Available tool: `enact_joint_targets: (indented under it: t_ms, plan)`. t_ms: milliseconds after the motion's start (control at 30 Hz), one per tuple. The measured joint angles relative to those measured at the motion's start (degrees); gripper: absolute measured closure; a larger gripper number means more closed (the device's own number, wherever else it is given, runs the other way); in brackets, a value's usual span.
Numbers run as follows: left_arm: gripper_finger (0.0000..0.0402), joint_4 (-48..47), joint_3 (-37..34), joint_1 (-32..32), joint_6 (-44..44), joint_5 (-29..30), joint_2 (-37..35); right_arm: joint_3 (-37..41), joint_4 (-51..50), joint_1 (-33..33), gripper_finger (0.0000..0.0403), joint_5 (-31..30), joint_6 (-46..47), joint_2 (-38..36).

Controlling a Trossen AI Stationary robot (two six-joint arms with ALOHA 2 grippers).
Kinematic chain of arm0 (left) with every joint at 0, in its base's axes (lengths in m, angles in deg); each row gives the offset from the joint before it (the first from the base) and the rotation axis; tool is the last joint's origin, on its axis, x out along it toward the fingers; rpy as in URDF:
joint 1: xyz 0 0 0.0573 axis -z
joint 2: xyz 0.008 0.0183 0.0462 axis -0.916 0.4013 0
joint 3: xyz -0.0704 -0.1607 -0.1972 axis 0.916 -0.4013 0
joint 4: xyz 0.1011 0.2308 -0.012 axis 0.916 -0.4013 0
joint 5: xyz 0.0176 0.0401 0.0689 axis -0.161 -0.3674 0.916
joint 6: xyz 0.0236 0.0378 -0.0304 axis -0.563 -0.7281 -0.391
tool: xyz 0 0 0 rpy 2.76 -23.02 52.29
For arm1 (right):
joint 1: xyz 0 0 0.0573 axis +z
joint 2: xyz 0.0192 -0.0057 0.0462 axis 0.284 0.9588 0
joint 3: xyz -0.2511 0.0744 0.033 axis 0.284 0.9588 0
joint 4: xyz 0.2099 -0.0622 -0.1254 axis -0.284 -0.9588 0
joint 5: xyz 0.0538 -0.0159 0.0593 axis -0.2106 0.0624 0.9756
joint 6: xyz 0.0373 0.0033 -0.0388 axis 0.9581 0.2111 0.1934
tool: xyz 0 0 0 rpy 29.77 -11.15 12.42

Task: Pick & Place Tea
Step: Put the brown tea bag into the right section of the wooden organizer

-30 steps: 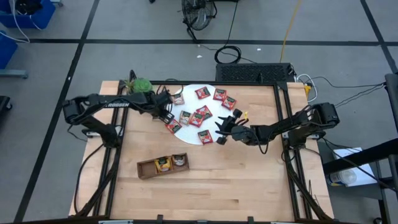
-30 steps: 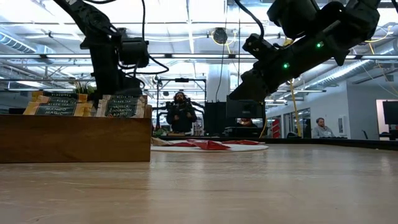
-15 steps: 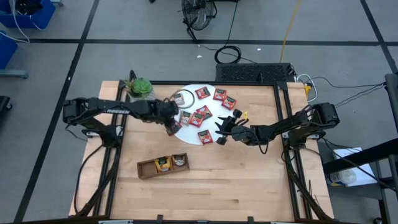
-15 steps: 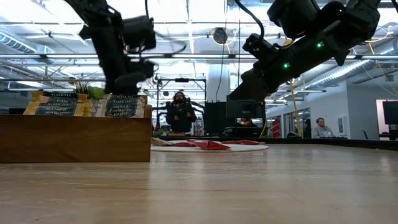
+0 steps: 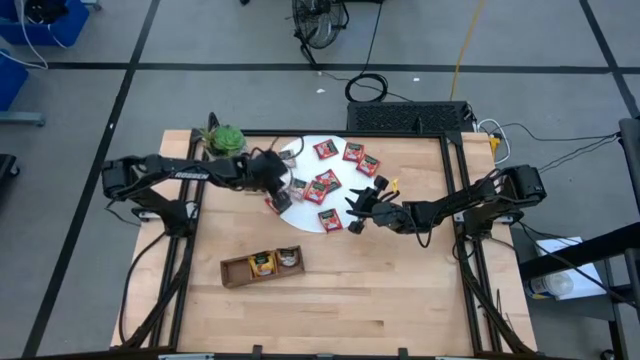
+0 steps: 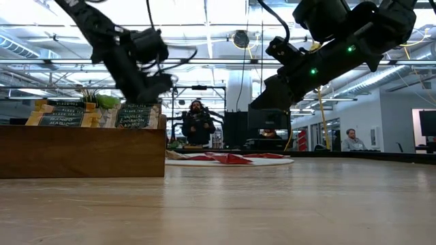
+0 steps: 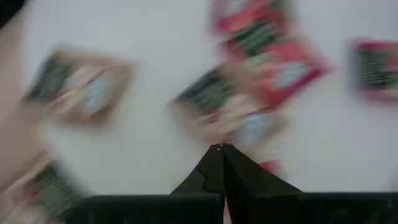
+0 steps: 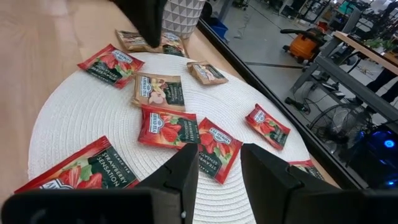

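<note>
Table w/ both arms reaching in over the white mat. Tray sits well nearer the front edge than either gripper; two compartments hold upright sachets (one yellow-labelled, one brown), third looks bare. So by my read the job is early: a few sachets placed, most left.

Plant at the far left corner, just behind the left arm.

Left gripper is over the mat's left edge, fingers pressed together. Wrist view shows the tips meeting w/ nothing clearly between them; a bit of red shows beside the tips, but can't tell if it's pinched.

Right gripper hovers at the mat's right edge, fingers spread a little, holding nothing; a red sachet lies just ahead of them.

Tea: roughly ten sachets on the mat btwn the two grippers, mostly red, a couple grey-brown near the left one. All those are left to move.
</note>
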Motion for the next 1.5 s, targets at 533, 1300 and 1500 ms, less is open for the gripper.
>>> enact_joint_targets:
  t_ms: [533, 1300, 1500]
  plan:
    - [0.0401, 1.14, -3.79, -8.96, 3.93, 8.07, 6.08, 0.00, 0.09, 0.02, 0.0301, -0.01, 0.02, -0.02]
    - [0.0401, -7.67, -3.84, -2.60, 6.38, 16.51, 0.29, 0.00, 0.05, 0.02, 0.0301, -0.02, 0.02, -0.02]
    - [0.0401, -7.80, -3.86, -4.43, 6.16, 19.23, -0.61, 0.00, 0.05, 0.02, 0.0300, -0.04, 0.02, -0.02]
